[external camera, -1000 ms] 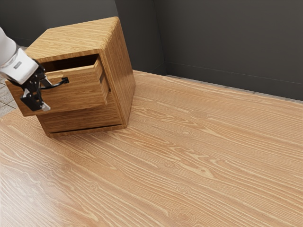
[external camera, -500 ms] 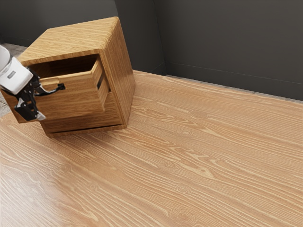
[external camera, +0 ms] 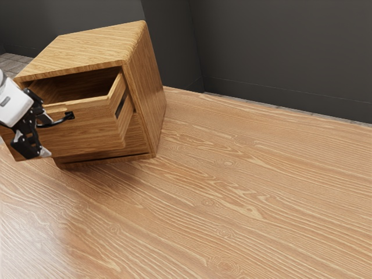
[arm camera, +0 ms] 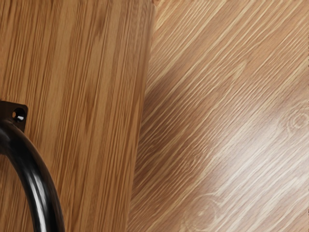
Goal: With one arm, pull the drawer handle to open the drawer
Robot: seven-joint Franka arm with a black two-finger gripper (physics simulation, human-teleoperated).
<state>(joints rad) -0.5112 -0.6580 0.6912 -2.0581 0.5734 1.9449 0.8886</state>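
A wooden cabinet [external camera: 125, 52] stands at the back left of the wooden surface. Its upper drawer [external camera: 87, 129] is pulled well out toward the exterior view's left, and its hollow inside shows from above. A black curved handle [external camera: 60, 120] sits on the drawer front. My black gripper [external camera: 38, 127] is at the handle's left end, shut on the bar. In the wrist view the handle [arm camera: 35, 181] arcs close under my hand against the drawer front [arm camera: 82, 87].
The lower drawer [external camera: 99, 148] stays flush in the cabinet. The wooden surface [external camera: 244, 192] stretches wide to the exterior view's right and front. Dark walls [external camera: 279, 40] stand behind, and a tiled patch [external camera: 11, 60] lies at the far left.
The drawer has slid farther out of the cabinet toward the exterior view's left. My gripper has moved left and slightly down with the handle in it.
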